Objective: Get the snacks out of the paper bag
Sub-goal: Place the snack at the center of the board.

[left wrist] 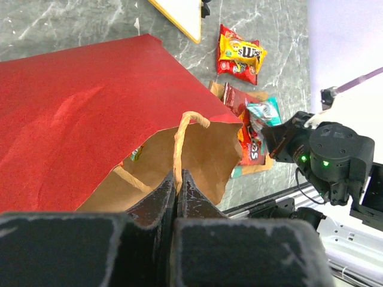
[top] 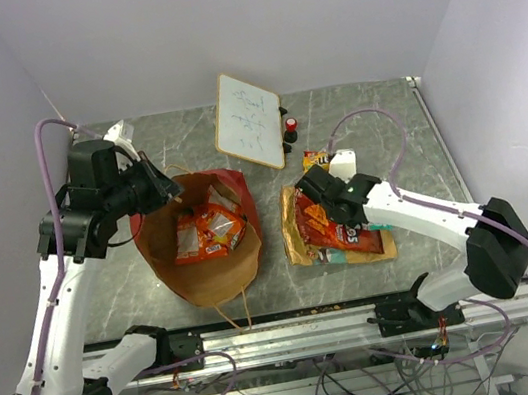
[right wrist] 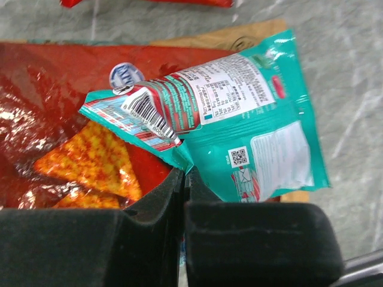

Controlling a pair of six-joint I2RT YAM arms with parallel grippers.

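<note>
Top external view: paper bag (top: 205,268) sits open on the table (top: 382,117), left of centre, with several orange-red packets (top: 207,232) inside. Already out: a pile (top: 336,231) just right of the bag and a yellow packet (top: 316,158) beyond it. Left gripper (left wrist: 176,188) pinches the bag rim at a handle. Right gripper (right wrist: 182,179) is closed on a teal packet (right wrist: 263,149) atop the pile. Judged roughly half done.

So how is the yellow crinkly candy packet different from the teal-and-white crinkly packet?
The yellow crinkly candy packet lies on a red packet on the grey table; the teal-and-white crinkly packet sits on top of a red chip bag. No gripper touches the yellow packet, while the right gripper pinches the teal one's corner. Both are small, shiny and already outside the red paper bag.
</note>
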